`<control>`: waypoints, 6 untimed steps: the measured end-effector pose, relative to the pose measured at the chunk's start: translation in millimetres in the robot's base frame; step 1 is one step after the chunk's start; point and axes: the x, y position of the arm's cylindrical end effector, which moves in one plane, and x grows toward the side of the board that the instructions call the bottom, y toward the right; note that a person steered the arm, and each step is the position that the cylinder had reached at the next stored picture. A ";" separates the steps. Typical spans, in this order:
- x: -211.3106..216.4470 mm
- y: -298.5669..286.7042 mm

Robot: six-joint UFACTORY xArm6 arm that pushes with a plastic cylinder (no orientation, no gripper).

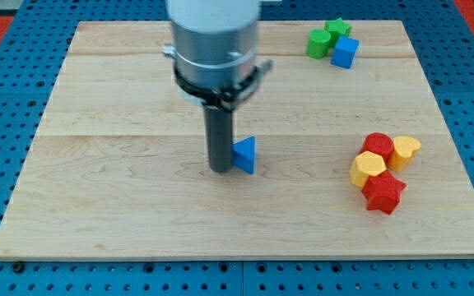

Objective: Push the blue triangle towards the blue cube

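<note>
The blue triangle [245,154] lies near the middle of the wooden board [122,205]. My tip [220,168] stands right against the triangle's left side, touching or nearly touching it. The blue cube [345,52] sits at the view's top right, far up and to the right of the triangle. The rod hangs from the grey arm body at the view's top centre.
Two green blocks [322,39] touch the blue cube's left side. At the view's right a cluster holds a red cylinder [377,145], a yellow heart-like block [405,151], a yellow hexagon [368,169] and a red star [383,193].
</note>
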 end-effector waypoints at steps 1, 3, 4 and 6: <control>-20.9 16.8; 30.9 17.9; -20.9 48.5; -118.0 101.4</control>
